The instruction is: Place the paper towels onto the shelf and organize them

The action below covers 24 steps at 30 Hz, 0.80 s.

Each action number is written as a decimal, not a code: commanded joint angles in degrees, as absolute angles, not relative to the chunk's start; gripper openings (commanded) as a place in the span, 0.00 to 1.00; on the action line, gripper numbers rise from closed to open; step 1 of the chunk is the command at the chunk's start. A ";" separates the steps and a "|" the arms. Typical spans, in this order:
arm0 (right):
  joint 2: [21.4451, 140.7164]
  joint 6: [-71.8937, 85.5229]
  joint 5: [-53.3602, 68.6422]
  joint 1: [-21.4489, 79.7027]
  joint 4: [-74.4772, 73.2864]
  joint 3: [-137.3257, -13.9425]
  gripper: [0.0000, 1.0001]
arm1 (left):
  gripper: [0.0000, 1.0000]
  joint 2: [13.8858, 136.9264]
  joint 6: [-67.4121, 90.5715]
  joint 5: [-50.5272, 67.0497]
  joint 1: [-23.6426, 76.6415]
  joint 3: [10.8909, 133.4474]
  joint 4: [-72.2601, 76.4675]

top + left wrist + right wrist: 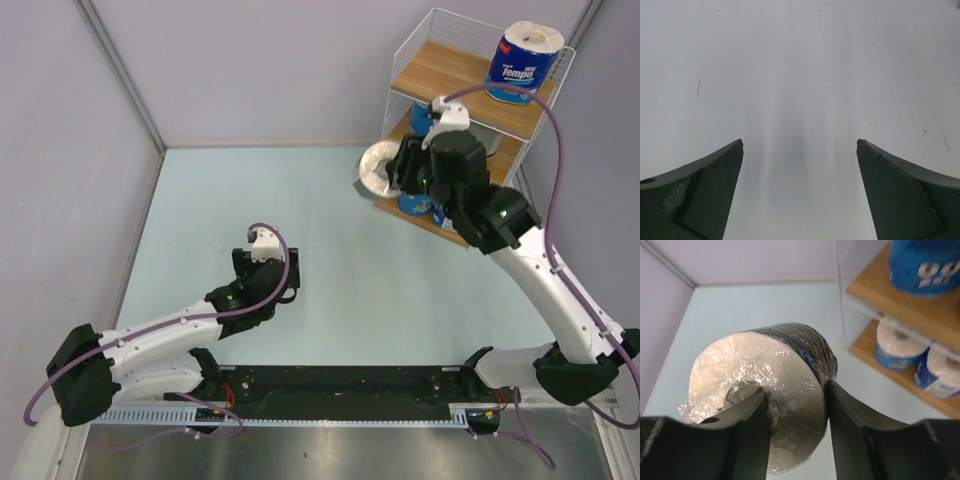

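My right gripper (795, 392) is shut on the black-wrapped paper towel roll (770, 375), one finger in its hollow core and one on its outside. In the top view it holds this roll (378, 168) in the air just left of the shelf (450, 68). A blue-wrapped roll (522, 62) stands on the top board. At least three more blue rolls (897, 346) (941, 372) stand on a lower board (890, 371). My left gripper (268, 282) is open and empty over the bare table, far from the shelf; its wrist view shows only the table surface between the fingers (705, 195).
Grey walls close the table at the back and left (110, 110). A black rail (330, 385) runs along the near edge by the arm bases. The right arm's purple cable (555, 150) loops in front of the shelf.
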State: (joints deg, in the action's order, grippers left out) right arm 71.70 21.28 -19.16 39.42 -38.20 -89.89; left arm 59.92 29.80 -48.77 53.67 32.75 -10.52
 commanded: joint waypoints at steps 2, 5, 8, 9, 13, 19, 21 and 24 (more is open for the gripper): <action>79.95 14.60 -21.80 35.95 -42.62 -109.57 0.41 | 1.00 56.70 29.97 -47.90 53.96 32.00 -10.99; 85.14 12.84 -23.11 34.98 -44.99 -121.96 0.41 | 1.00 55.64 30.85 -47.46 53.96 30.59 -10.37; 90.50 11.25 -24.34 32.45 -47.19 -132.43 0.41 | 1.00 55.11 31.37 -46.58 53.96 29.53 -10.28; 91.40 10.81 -24.26 31.65 -47.55 -134.28 0.41 | 1.00 54.76 31.55 -46.32 53.96 29.18 -10.20; 94.74 10.81 -23.73 26.99 -46.85 -141.40 0.40 | 1.00 54.49 31.38 -45.70 53.96 27.78 -9.58; 94.49 12.12 -22.50 19.26 -44.04 -141.42 0.38 | 1.00 55.19 31.20 -45.44 53.88 24.61 -4.40; 94.31 12.22 -21.10 17.24 -43.16 -140.63 0.37 | 1.00 55.46 31.29 -45.18 53.96 24.52 -3.96; 94.75 12.13 -20.57 16.18 -42.98 -141.15 0.37 | 1.00 55.81 31.20 -45.00 53.96 24.70 -3.34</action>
